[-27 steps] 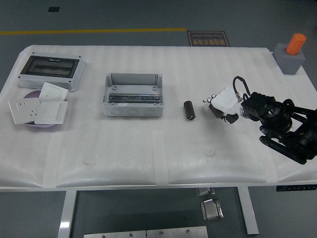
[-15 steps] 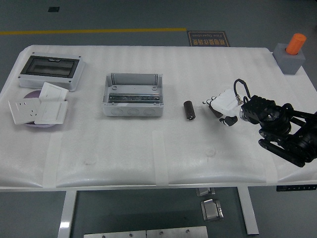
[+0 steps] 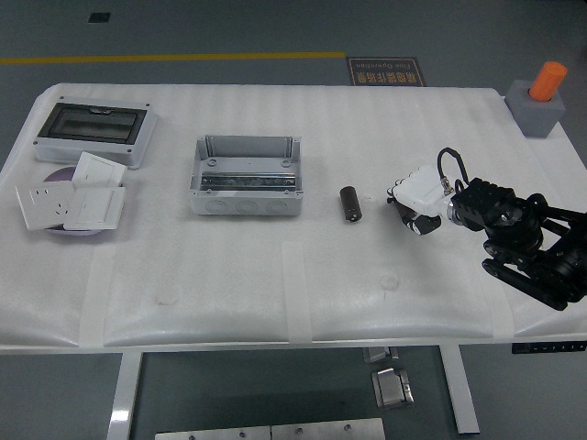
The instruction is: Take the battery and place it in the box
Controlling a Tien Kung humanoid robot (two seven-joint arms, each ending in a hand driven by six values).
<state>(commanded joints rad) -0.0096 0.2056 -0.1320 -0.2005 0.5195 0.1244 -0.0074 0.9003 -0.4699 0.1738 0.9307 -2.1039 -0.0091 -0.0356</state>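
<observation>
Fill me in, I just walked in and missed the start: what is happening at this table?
The right robot hand hovers low over the white table, a little to the right of the battery, holding nothing. The battery lies untouched, to the right of the open grey box. Nothing is in the box yet. No left arm shows.

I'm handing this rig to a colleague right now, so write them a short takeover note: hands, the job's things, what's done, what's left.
Right hand: over the table just right of the battery, fingers relaxed, holding nothing.
Left hand: not in view.
Battery: lying on the white table, apart from the hand, between it and the box.
Box: open-topped, grey, left of the battery; no battery inside.
Done: nothing yet.
Left: grasp the battery, carry it left, place it in the box.
</observation>
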